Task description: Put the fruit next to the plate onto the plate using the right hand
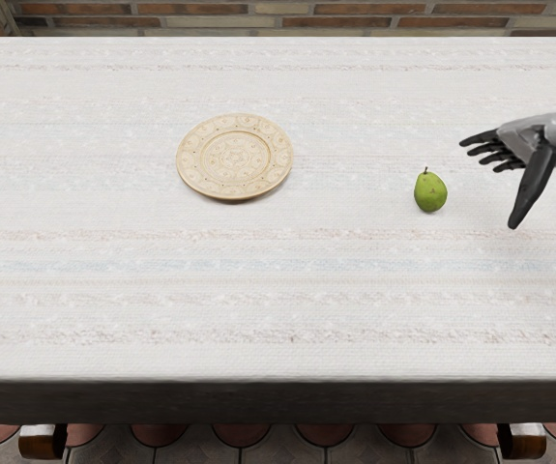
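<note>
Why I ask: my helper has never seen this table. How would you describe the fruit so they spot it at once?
On the long pale table, look right of the round tan plate, toward the open right hand. There stands the pear, small and green with a dark stem: the only fruit and the only green thing on the table.

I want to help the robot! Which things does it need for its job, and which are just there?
Needed for the job: pear, plate, right hand (open, near the pear, not touching it).
Just there: table, brick wall behind it.
</note>
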